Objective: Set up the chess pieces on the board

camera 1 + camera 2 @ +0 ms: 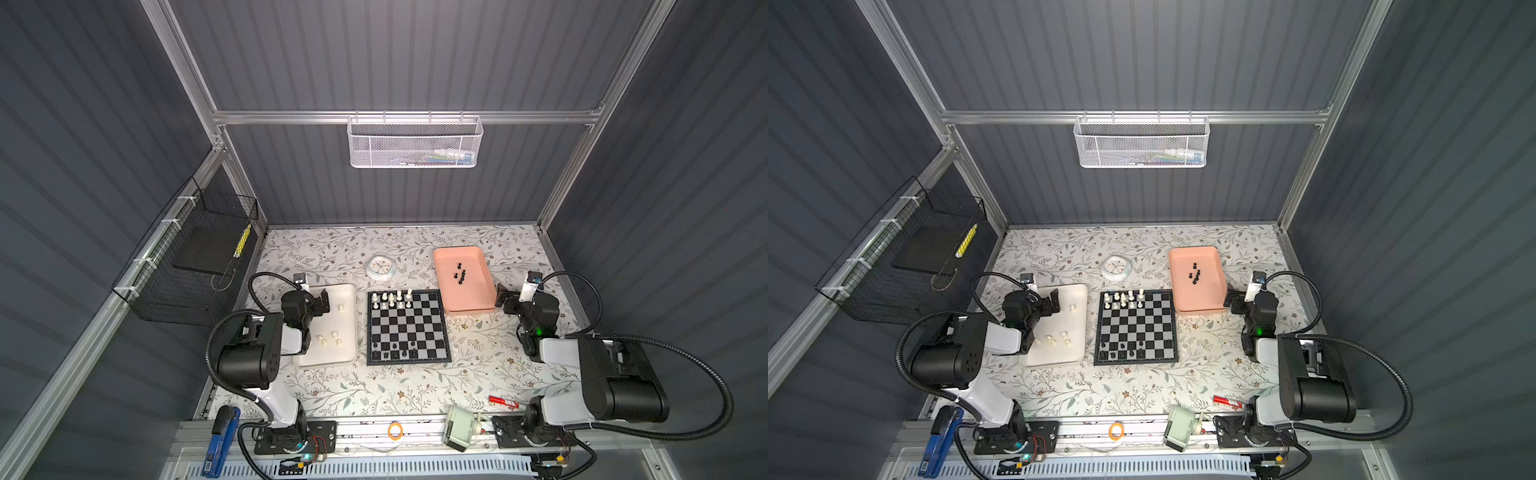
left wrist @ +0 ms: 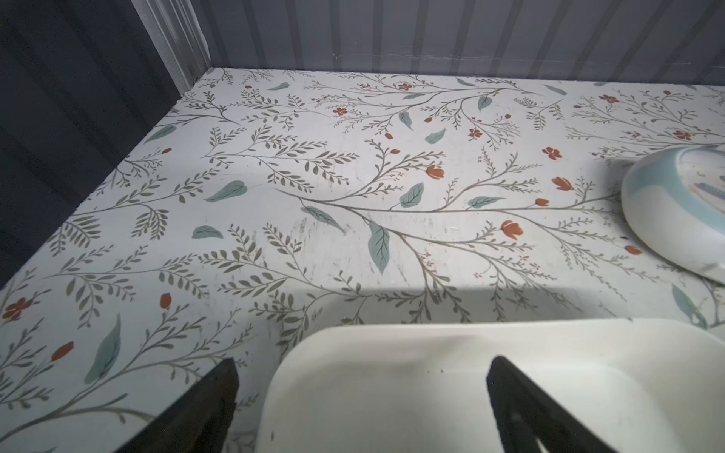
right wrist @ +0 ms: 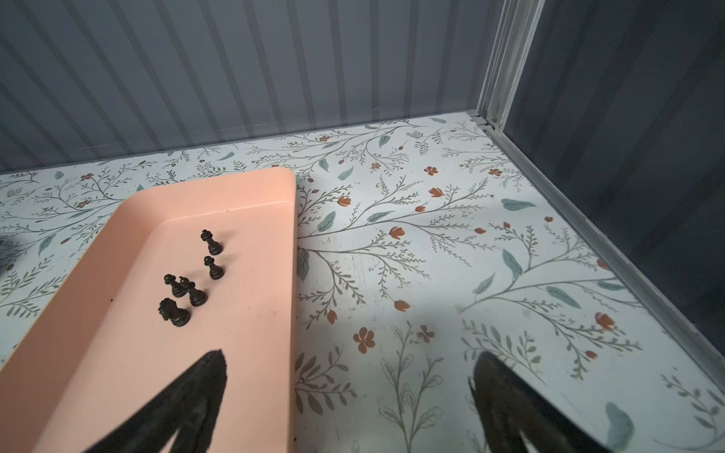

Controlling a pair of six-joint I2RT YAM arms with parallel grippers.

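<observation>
Your left gripper [image 1: 323, 300] hangs over the far left corner of the white tray [image 1: 348, 349], its jaws spread wide with nothing between them; the left wrist view shows one dark finger [image 2: 204, 408] over the floral table [image 2: 314, 176] and the other over the tray's rim [image 2: 392, 337]. Five cream chess pieces [image 1: 330, 338] wait in that tray: one alone [image 1: 341, 308] near your gripper and four in a loose cluster nearer the front.

Moving right, you find a small round clock [image 1: 381, 266] lying flat behind the tray. Next comes the board [image 1: 407, 328], square to the table, between the two trays. Ten white pieces [image 1: 391, 298] crowd its far left corner in two rows. Several black pieces [image 1: 399, 347] dot its two nearest rows, though you cannot count them surely against the dark checks.

Further right, the pink tray [image 1: 478, 309] sits angled behind the board's right corner. Five black chessmen [image 3: 188, 278] stand upright in it, clustered near the middle.

Your right gripper [image 1: 500, 298] is just beside the pink tray's near right corner, jaws also parted and empty; in the right wrist view one finger [image 3: 188, 396] is over the tray floor and the other [image 3: 506, 396] over the table.
</observation>
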